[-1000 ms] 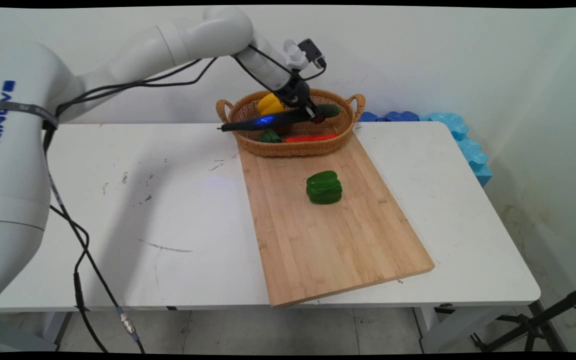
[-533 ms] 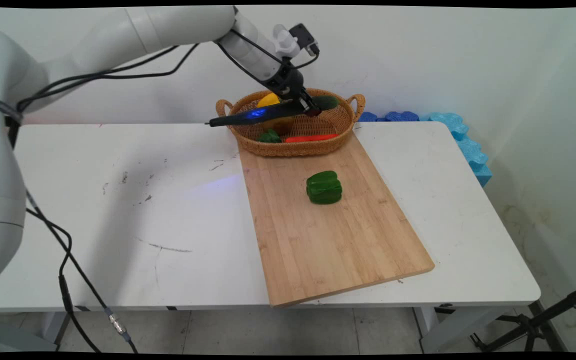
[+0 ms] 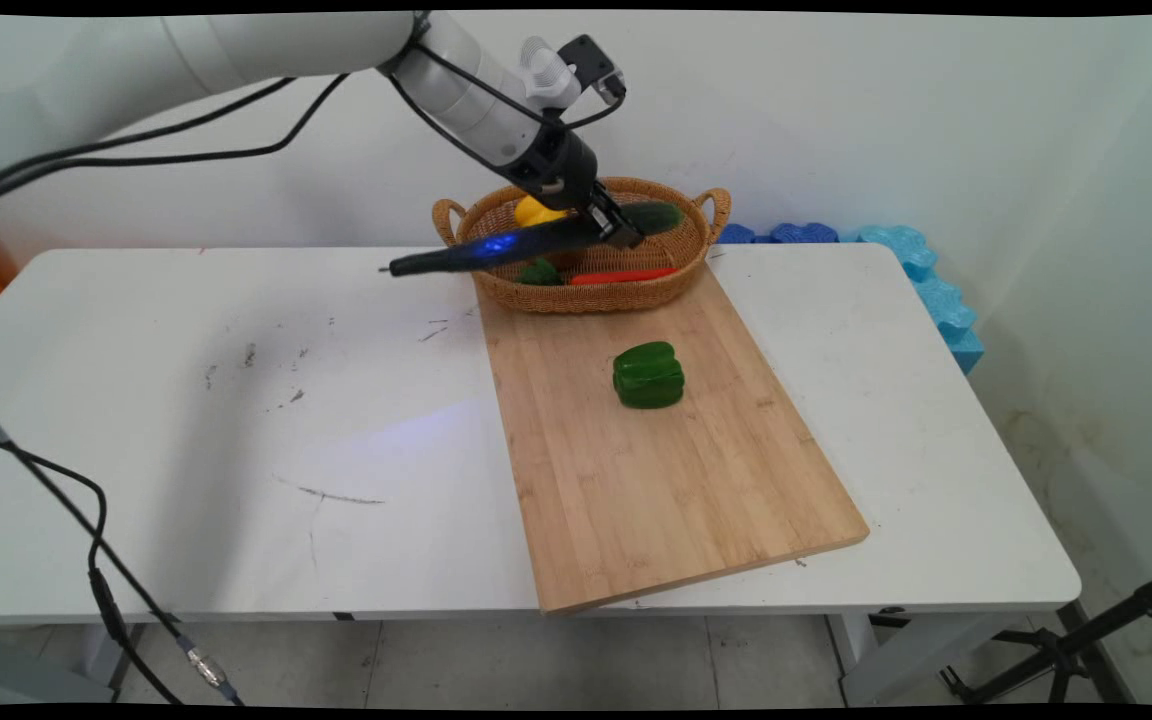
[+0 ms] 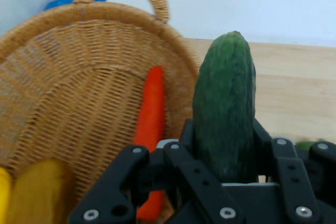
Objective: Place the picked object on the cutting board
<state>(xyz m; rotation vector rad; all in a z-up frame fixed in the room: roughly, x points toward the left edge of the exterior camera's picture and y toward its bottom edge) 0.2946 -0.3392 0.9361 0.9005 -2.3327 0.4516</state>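
Lying nearest on the wooden cutting board is a green bell pepper, well apart from the arm. Beyond it, the wicker basket holds a red carrot and a yellow pepper. Above the basket, the arm slants down from the upper left, its gripper clamped on a dark green cucumber, held lifted over the basket's rim, pointing left.

arm: reaches in from the upper left, sloping down to the right
wrist: tilted, pointing down and right
gripper: fingers clamped around a held object
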